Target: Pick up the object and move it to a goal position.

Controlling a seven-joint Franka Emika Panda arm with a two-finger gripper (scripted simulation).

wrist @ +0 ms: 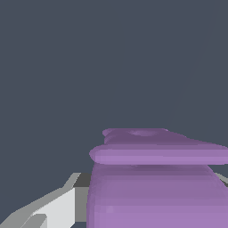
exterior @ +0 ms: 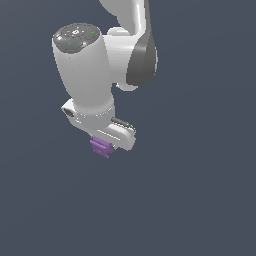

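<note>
Purple block (exterior: 100, 147) sits under the white gripper (exterior: 111, 145).

In the exterior view the ridged block peeks out beneath the gripper's body, touching it, but whether the fingers pinch it cannot be told. In the wrist view the block (wrist: 156, 178) fills the lower part of the frame close to the camera, one grey-white finger (wrist: 58, 209) beside it. The arm (exterior: 87, 70) rises over a plain dark grey background (exterior: 200, 190).

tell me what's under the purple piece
Nothing visible under the purple piece: only plain dark background in both views. It sits at the end effector, whose body covers its upper part, so the fingers' contact can't be seen.
</note>
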